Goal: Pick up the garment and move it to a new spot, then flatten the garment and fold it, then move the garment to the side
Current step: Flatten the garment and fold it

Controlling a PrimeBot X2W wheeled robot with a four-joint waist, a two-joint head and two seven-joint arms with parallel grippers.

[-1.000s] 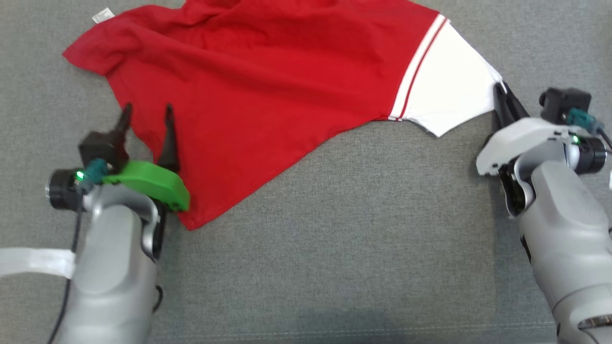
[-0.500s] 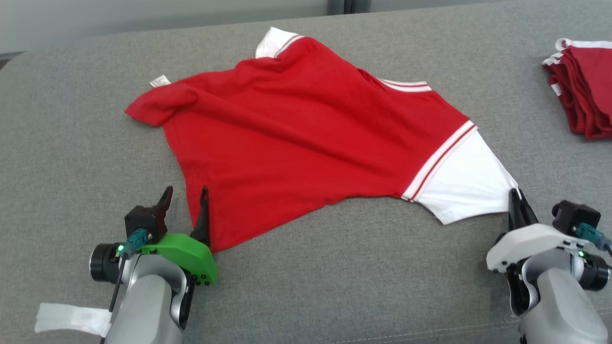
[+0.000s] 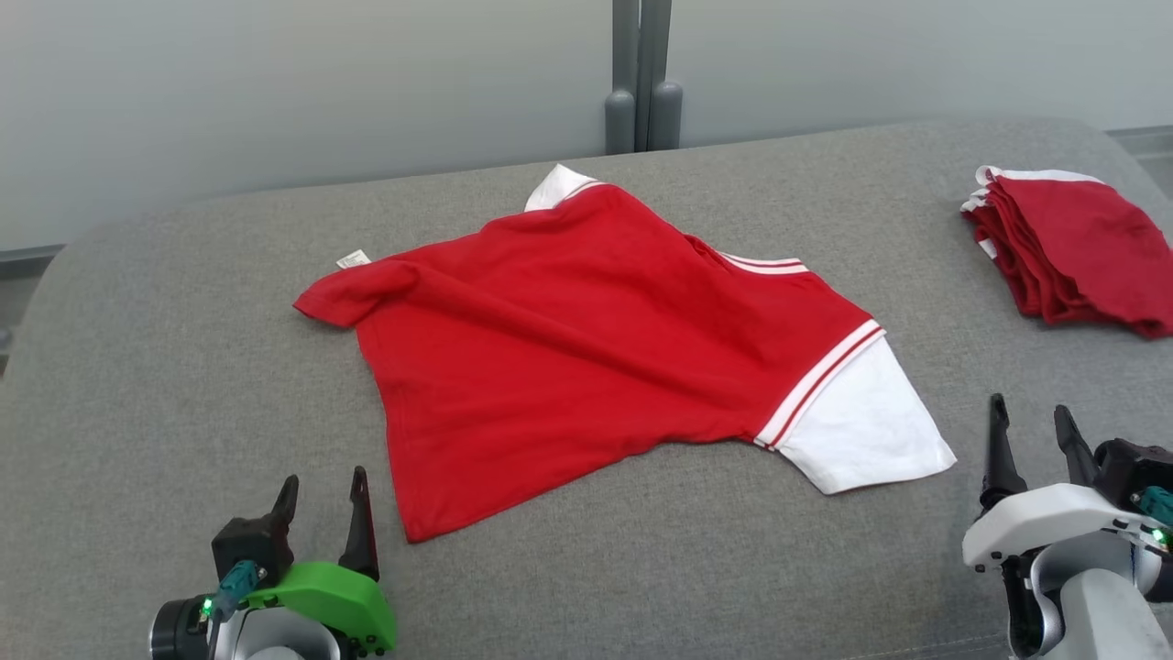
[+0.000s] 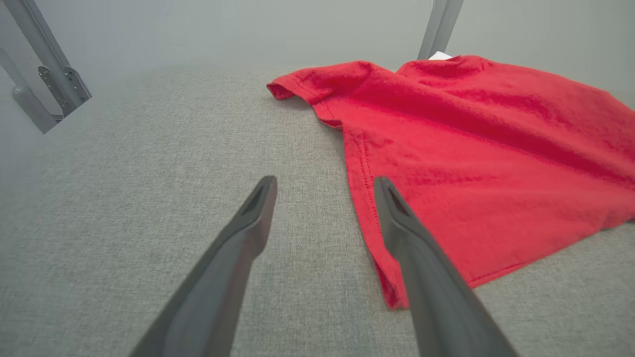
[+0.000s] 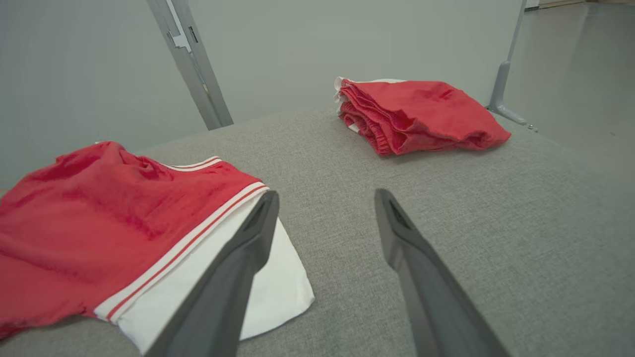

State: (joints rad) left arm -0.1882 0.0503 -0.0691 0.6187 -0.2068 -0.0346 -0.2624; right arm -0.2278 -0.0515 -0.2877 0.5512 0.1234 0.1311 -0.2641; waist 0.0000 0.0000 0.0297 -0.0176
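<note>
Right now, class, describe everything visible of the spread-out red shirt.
The red shirt looks like soft knit cotton, with a white sleeve joined by striped trim and a small white label. It lies spread, wrinkled, unfolded on the grey padded surface. The left hand and right hand are open, off it.

Head camera: set high at the near edge of the grey bench (image 3: 137, 367), faced forward and down. It took in the whole red garment (image 3: 568, 367), the folded pile (image 3: 1081, 257) at far right and the wall (image 3: 275, 92) behind. Left wrist camera: low and close over the bench, faced the garment's left side. Right wrist camera: equally low, faced the garment's right side and the pile. All three shared the garment; the head and right wrist views shared the pile.
</note>
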